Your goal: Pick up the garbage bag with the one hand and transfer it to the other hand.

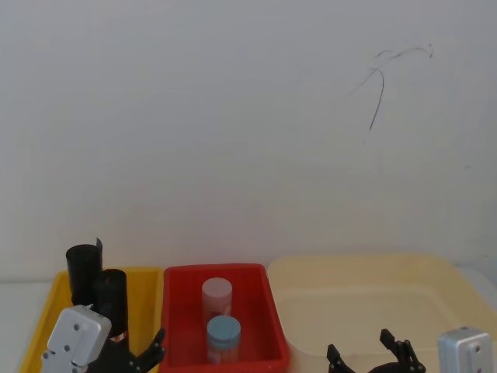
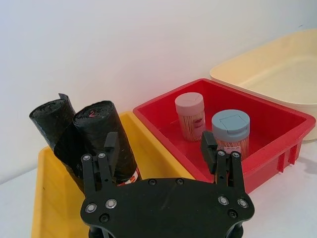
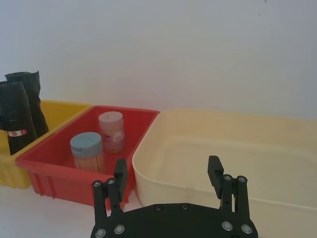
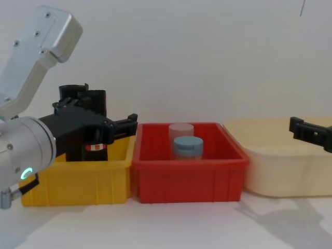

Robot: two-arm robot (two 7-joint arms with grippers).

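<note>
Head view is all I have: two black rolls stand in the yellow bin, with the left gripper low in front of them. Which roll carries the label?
Observer: The shorter, smoother one nearer the red bin. The left wrist view shows a red-and-white label band low on that garbage bag. The taller crinkled roll beside it shows no label.
Operator: Has either gripper closed on anything?
Observer: No. The wrist views show both open and empty. The left gripper has the bag standing beyond one finger, not between the two, and I cannot tell whether that finger touches it. The right gripper faces the cream tub.
</note>
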